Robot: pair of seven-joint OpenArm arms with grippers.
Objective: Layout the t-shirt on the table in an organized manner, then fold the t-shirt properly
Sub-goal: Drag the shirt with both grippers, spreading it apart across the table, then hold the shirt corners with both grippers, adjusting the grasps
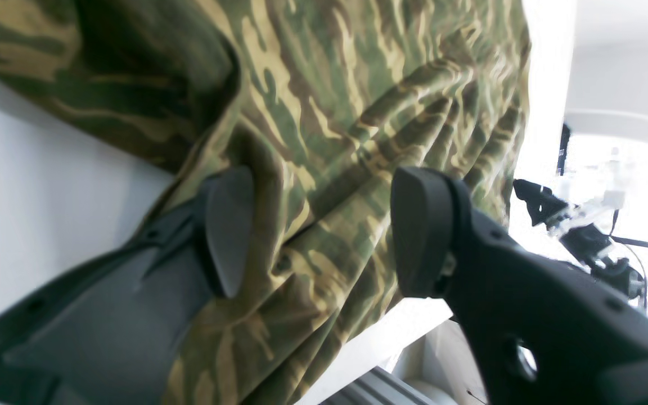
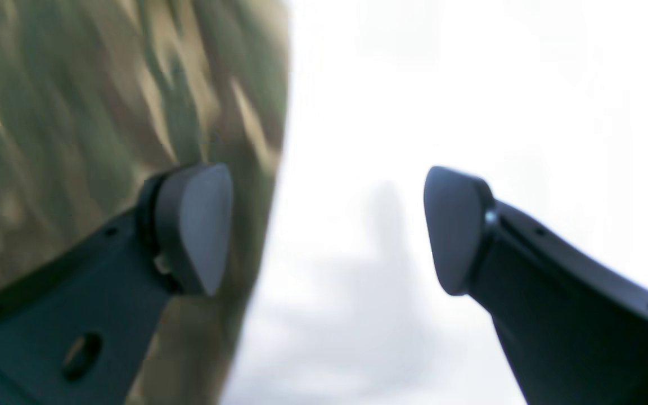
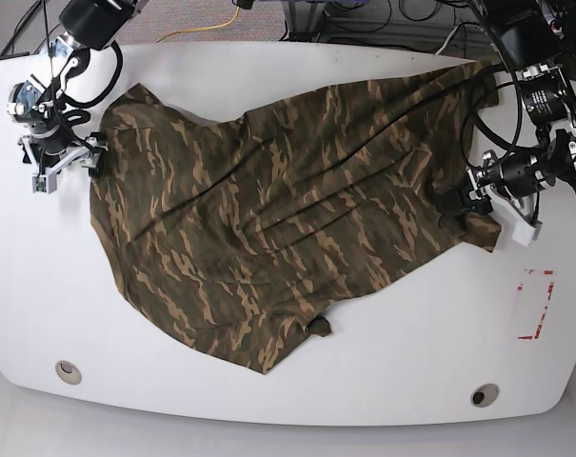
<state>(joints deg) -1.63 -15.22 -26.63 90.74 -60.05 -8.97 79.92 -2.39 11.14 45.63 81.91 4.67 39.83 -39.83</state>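
Note:
The camouflage t-shirt lies spread and wrinkled across the white table, running from the far right corner to the left side. My left gripper is at the shirt's right edge. In the left wrist view it stands open, with creased cloth showing between and beyond its fingers. My right gripper is at the shirt's left edge. In the right wrist view it stands open, one pad over the blurred cloth and the gap over bare table.
A red rectangular outline marks the table at the right, near the left gripper. Two small round holes sit near the front edge. Cables and dark gear lie beyond the far edge.

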